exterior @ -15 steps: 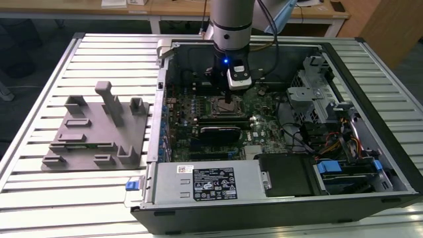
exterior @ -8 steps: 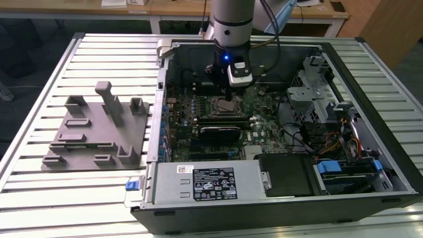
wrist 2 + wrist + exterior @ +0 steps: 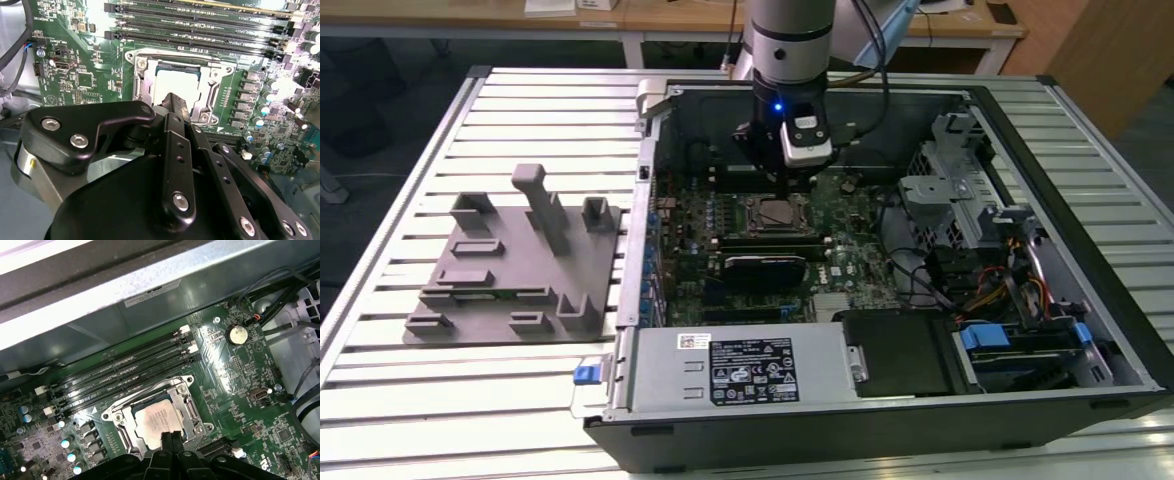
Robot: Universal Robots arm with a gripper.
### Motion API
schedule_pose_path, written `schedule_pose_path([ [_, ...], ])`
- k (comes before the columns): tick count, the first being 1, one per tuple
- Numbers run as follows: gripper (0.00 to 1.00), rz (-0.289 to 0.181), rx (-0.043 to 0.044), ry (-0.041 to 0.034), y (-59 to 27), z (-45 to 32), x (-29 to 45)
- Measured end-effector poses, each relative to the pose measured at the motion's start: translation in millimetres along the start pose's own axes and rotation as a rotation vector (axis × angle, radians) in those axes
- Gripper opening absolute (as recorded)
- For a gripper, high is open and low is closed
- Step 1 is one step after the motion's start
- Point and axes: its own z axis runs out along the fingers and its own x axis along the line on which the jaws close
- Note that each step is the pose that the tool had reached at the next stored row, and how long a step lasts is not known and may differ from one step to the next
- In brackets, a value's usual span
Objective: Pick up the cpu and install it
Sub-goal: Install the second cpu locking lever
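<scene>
The cpu is a flat silvery square lying in the open metal socket frame on the green motherboard inside the computer case. It lies in the socket in the exterior view and in the second wrist view as well. My gripper hangs just over the cpu, its two narrow black fingers pressed together with nothing between them. In the second wrist view the gripper tip overlaps the cpu's edge. I cannot tell whether the tips touch it.
Black memory slots run beside the socket. A black finned block sits on the board in front of it. Cables and a drive cage fill the case at the exterior view's right. A grey fixture tray stands outside at its left.
</scene>
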Motion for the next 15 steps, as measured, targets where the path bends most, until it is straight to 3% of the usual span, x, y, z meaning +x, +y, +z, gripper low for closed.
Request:
schedule_pose_path([
  [15,0.11,0.000,0.0004,0.0000,-4.1,-0.3,-1.9],
])
